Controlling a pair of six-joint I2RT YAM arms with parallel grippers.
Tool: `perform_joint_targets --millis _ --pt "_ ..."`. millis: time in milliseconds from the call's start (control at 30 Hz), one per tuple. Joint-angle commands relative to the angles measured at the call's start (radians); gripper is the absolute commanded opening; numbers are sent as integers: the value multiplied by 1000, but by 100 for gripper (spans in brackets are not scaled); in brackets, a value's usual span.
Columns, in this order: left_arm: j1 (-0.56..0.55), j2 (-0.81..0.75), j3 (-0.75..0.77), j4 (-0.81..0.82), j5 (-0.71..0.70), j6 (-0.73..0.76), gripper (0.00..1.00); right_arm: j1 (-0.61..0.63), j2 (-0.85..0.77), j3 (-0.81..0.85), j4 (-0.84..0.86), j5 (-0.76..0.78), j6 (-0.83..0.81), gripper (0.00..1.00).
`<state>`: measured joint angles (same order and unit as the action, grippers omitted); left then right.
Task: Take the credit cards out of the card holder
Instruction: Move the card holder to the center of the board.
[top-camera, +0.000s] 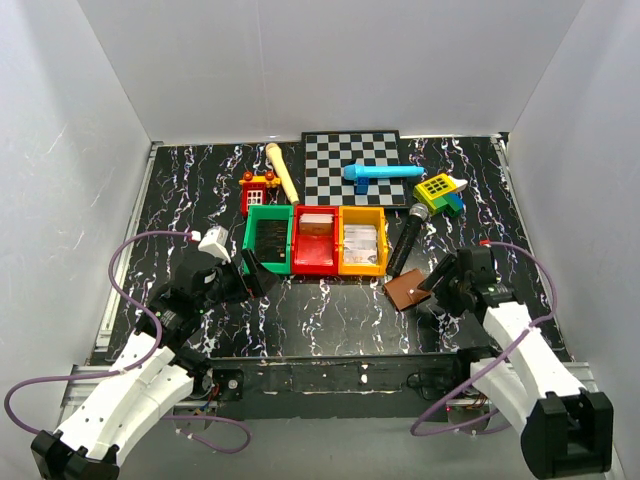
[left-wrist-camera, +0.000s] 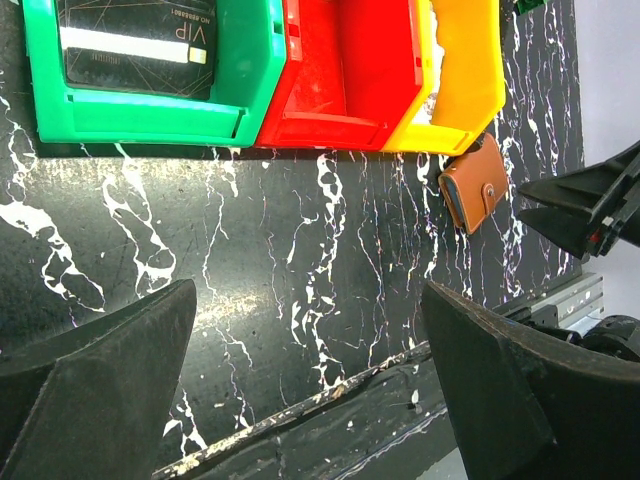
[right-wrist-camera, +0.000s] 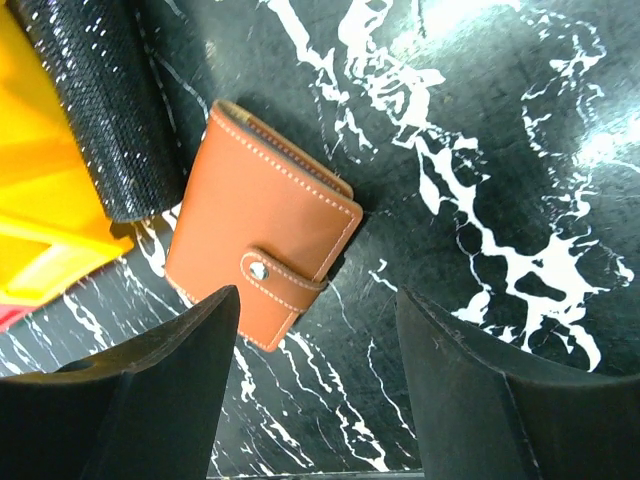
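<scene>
The card holder is a small brown leather wallet, closed with a snap strap, flat on the black marbled table just in front of the orange bin. It also shows in the right wrist view and in the left wrist view. My right gripper is open and empty, just right of and above the card holder. My left gripper is open and empty in front of the green bin, which holds a black VIP card. Cards lie in the red bin and the orange bin.
A black microphone lies right of the orange bin, its handle end next to the card holder. A chessboard, a blue tool, a toy calculator, a wooden stick and a red toy house lie at the back.
</scene>
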<state>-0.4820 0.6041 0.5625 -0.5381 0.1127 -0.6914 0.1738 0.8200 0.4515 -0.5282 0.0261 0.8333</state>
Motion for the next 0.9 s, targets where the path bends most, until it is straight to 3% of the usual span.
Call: perform_joint_targets --millis 0,400,633,867 --pt "-7 -10 -7 -2 -18 -3 97 -49 82 59 36 2 13 72" --pt "-18 -1 -7 -2 -25 0 97 -74 243 108 125 -12 -43 65" --pt "-20 8 -6 -2 -24 1 97 -77 228 139 162 28 -77 64" --pt "-23 8 -6 -3 -21 3 97 -82 350 203 163 41 -106 39"
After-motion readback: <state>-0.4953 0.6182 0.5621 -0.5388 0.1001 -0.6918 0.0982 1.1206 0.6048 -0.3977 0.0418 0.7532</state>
